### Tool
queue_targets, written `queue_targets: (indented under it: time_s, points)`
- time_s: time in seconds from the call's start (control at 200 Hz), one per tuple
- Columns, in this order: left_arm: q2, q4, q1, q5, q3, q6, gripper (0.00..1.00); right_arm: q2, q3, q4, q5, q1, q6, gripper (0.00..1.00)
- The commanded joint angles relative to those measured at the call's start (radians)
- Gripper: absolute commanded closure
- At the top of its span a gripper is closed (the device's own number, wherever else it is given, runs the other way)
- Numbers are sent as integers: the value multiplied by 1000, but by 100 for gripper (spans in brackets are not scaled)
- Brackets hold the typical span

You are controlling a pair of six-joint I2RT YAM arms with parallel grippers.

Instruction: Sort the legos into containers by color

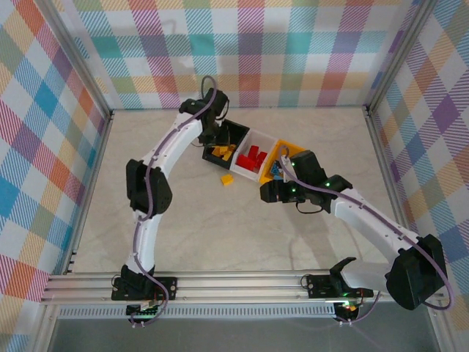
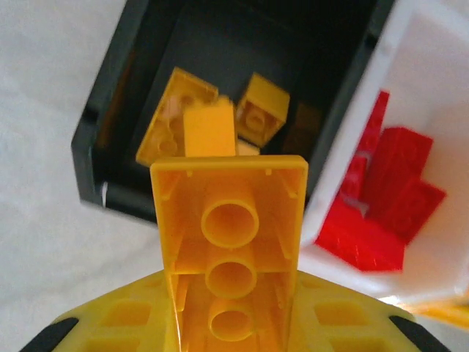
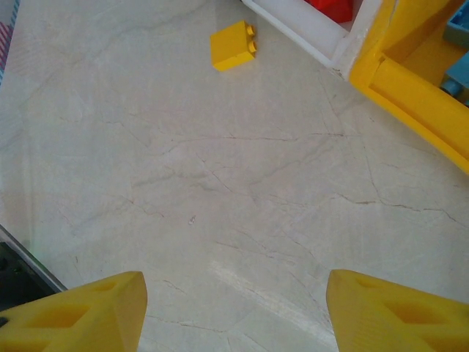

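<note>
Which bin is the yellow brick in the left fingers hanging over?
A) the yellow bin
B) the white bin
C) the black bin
C: in the left wrist view the held yellow brick hangs above the black bin, which holds other yellow bricks.

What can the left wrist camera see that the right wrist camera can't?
Left wrist camera: the left gripper pinching a yellow brick by the black bin, where more yellow bricks lie. Right wrist camera: the open right gripper above the table, one loose yellow brick, and the yellow bin with blue bricks. Both: the white bin holding red bricks.
</note>
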Motion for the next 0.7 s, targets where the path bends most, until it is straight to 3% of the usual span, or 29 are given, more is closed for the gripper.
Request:
queue_targets:
  time_s: [0.0, 0.275, 0.54, 0.695]
  points:
    - [72, -61, 42, 23, 65, 10, 69, -27, 31, -27, 21, 3, 19, 34]
    - [168, 33, 62, 135, 136, -1, 66, -60, 24, -74, 49, 2, 35, 34]
    - [210, 69, 62, 162, 153, -29, 63, -28, 41, -64, 38, 3, 48, 33]
    - [214, 65, 62, 155, 160, -40, 47, -20, 39, -57, 31, 2, 52, 33]
